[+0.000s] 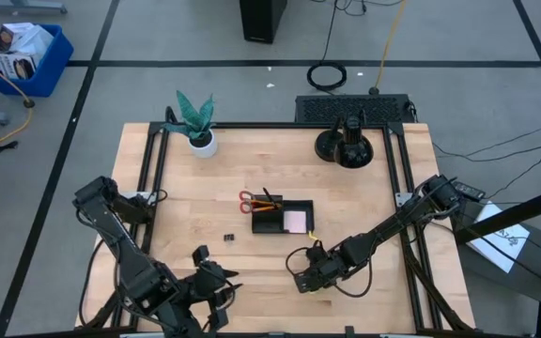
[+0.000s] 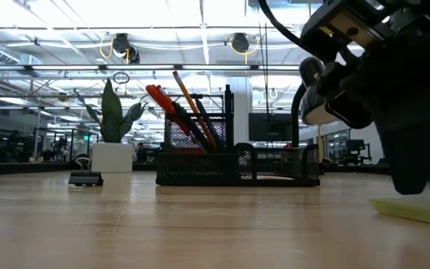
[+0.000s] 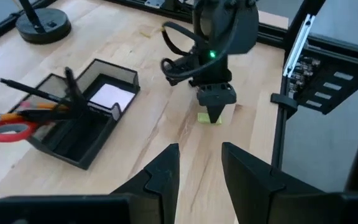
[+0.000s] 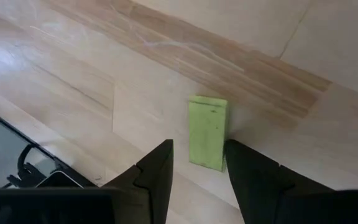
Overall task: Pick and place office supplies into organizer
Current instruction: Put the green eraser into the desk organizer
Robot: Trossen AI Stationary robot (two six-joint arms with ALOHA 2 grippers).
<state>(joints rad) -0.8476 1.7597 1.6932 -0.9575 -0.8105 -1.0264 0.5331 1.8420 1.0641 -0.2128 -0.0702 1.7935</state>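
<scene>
Directly below the right tool (image 4: 197, 163), the green piece (image 4: 207, 132) lay flat on the surface (image 4: 73, 81), its long axis running between the parted, empty fingers.

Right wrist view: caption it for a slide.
Right gripper open over the yellow-green piece lying flat on the wooden table.

A light wooden table (image 1: 364, 207) carries a black mesh organizer (image 1: 283, 217) near its middle, with a small black binder clip (image 1: 228, 237) just to its left. A potted plant (image 1: 198, 127) and a round black stand base (image 1: 345, 146) stand along the far edge. A small yellow-green piece (image 4: 207, 132) lies flat on the wood, right of the organizer.
</scene>
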